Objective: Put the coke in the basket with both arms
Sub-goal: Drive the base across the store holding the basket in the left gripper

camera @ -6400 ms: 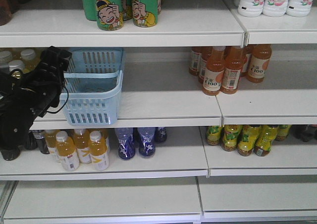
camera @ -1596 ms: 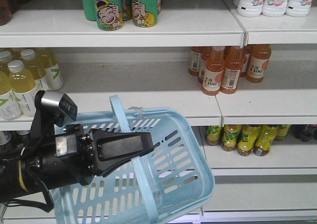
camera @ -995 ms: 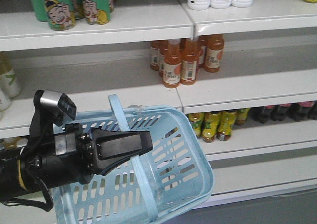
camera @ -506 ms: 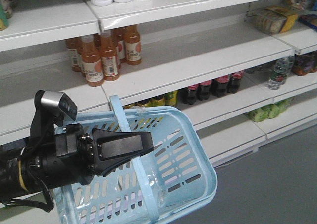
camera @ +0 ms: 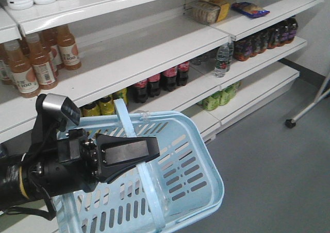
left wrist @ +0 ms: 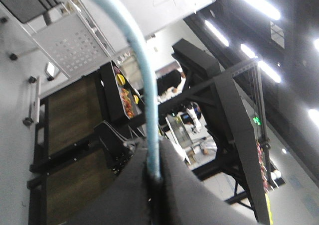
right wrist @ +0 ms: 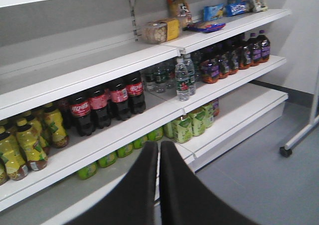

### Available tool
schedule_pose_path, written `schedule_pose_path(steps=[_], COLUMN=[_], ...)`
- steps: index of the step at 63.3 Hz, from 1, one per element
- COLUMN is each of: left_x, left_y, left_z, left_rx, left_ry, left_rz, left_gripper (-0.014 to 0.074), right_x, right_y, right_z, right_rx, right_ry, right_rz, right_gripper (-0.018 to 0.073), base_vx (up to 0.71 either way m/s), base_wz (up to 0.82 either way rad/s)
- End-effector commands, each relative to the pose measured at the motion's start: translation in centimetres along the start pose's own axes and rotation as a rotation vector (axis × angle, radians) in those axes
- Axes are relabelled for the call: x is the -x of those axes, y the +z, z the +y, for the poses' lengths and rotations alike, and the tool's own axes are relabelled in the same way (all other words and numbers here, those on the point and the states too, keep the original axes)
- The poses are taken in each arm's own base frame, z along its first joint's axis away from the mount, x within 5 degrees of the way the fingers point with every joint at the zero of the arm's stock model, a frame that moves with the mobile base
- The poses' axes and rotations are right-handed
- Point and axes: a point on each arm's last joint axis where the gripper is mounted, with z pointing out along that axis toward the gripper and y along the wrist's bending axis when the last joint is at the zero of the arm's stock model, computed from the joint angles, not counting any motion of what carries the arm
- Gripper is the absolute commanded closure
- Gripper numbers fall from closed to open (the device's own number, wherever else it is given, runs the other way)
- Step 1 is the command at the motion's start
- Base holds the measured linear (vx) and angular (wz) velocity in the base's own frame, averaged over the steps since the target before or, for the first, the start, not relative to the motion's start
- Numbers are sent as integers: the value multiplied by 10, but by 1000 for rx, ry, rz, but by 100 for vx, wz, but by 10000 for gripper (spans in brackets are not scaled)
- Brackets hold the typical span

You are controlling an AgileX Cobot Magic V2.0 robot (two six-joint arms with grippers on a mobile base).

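Since half a second ago the shelves [camera: 154, 52] have slid leftward past me, and grey floor [camera: 268, 155] now shows beyond my left pincer [camera: 146, 150]. The basket [camera: 191, 161] hangs tilted below and ahead of that pincer. If it swings, I reckon its thin handle [camera: 124, 117] could slip from the clamp, or its far corner could clip the shelves.

The left pincer is clamped tight on the handle. My right pincer [right wrist: 159, 158] is closed with nothing in it. No all-red coke shows; only dark red-labelled bottles [right wrist: 107, 103] stand ahead of the right pincer.
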Motion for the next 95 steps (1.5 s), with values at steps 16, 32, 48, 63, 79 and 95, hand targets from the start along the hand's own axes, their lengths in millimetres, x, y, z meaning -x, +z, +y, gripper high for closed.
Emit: schedule_pose_path(steps=[16,32,48,63,79,95], left_x=[1,1,1,1,1,1], left_y=[-3,-3,-3,-3,-3,-3], left_z=[-35,-35,-35,-35,-35,-35], left_rx=[-276,-276,-276,-276,-276,-276], left_ry=[28,28,28,28,28,28], left_rz=[18,18,18,18,18,18], left_gripper=[604,604,604,604,603,603], right_x=[4,4,4,4,4,4], right_y=[-1,-1,-1,-1,-1,-1], right_z=[2,2,2,2,2,2], right_rx=[21,21,21,21,21,21], right_ry=[-20,-20,-20,-20,-20,-20], right_rz=[-77,-77,-77,-77,-77,-77], right_gripper=[564,564,564,564,564,564], base_vx=[-7,-6,-6,-5,-2,0], base_wz=[-42,-40,-40,-31,-22,-17])
